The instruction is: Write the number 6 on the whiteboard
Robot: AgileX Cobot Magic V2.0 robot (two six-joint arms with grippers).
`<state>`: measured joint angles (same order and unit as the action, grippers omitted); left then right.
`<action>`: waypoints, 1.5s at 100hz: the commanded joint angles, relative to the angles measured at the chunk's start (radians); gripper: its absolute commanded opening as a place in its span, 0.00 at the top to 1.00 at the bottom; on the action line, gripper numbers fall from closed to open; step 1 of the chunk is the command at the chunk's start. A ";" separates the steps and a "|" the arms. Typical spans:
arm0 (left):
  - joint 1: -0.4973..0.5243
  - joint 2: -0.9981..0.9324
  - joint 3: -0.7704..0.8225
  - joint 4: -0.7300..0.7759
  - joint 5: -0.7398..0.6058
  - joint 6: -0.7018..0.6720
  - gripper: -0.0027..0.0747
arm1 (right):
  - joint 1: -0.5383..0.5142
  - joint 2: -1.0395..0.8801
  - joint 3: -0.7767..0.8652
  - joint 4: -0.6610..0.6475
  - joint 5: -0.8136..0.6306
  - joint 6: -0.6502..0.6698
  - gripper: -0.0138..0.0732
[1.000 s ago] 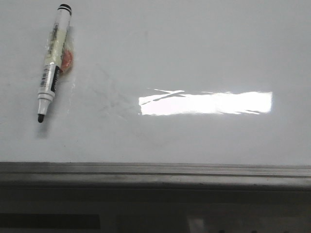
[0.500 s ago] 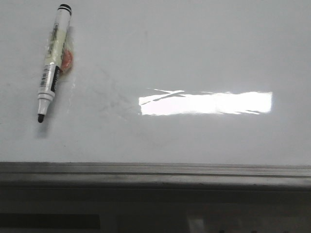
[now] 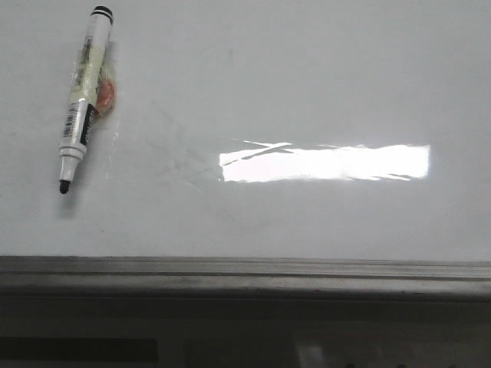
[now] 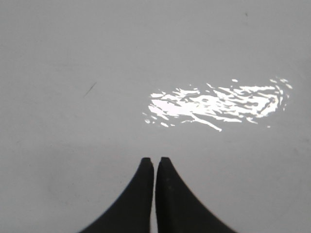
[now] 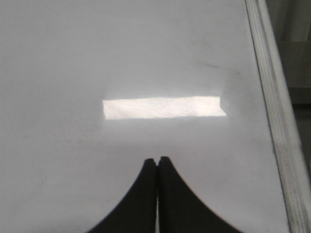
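The whiteboard (image 3: 307,84) fills the front view, glossy white with a bright rectangular light reflection and faint grey smudges. No black number 6 shows on it. A white marker (image 3: 82,96) with a black tip lies uncapped at the far left, tip toward the near edge. Neither gripper shows in the front view. In the left wrist view my left gripper (image 4: 155,159) is shut and empty above bare board (image 4: 97,58). In the right wrist view my right gripper (image 5: 156,159) is shut and empty above the board (image 5: 121,48), near its edge rail (image 5: 272,97).
A grey metal rail (image 3: 245,268) runs along the board's near edge. A small orange-red patch (image 3: 107,93) lies under clear tape beside the marker. A short thin dark mark (image 4: 90,89) shows on the board in the left wrist view.
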<state>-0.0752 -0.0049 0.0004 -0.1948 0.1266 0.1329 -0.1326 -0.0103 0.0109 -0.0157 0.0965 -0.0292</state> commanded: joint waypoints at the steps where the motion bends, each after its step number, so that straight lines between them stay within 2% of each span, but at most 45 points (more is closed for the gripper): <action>1: 0.004 -0.030 0.024 -0.042 -0.127 -0.005 0.99 | -0.006 -0.016 0.016 0.000 -0.074 0.002 0.91; 18: 0.004 -0.030 0.020 -0.042 -0.180 -0.005 0.99 | -0.006 -0.008 0.009 0.061 -0.057 0.002 0.91; 62: 0.004 -0.017 -0.039 -0.042 -0.104 -0.006 0.99 | -0.006 0.097 -0.060 0.090 0.023 0.002 0.91; 88: 0.004 0.024 -0.067 -0.040 -0.104 -0.006 0.99 | -0.006 0.132 -0.081 0.096 0.034 0.002 0.91; 95: 0.004 0.029 -0.095 -0.046 -0.062 -0.008 0.99 | -0.004 0.132 -0.084 0.119 0.028 0.002 0.91; 105: 0.004 0.055 -0.177 -0.052 0.076 -0.008 0.99 | 0.007 0.132 -0.114 0.148 0.057 0.002 0.91; 119: 0.004 0.132 -0.294 -0.057 0.228 -0.001 0.98 | 0.011 0.132 -0.190 0.148 0.191 0.002 0.91; 126: 0.004 0.164 -0.321 -0.065 0.214 0.001 0.89 | 0.011 0.132 -0.222 0.148 0.234 0.002 0.91; 141: 0.004 0.205 -0.302 -0.170 -0.009 0.001 0.44 | 0.011 0.132 -0.240 0.148 0.231 0.002 0.91; 145: 0.004 0.216 -0.286 -0.194 -0.079 0.001 0.36 | 0.011 0.132 -0.240 0.148 0.231 0.002 0.91; 150: 0.004 0.226 -0.278 -0.197 -0.113 0.001 0.34 | 0.011 0.132 -0.240 0.148 0.227 0.002 0.91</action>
<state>-0.0752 0.1877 -0.2638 -0.3467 0.1867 0.1329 -0.1225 0.1049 -0.1942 0.1266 0.3945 -0.0292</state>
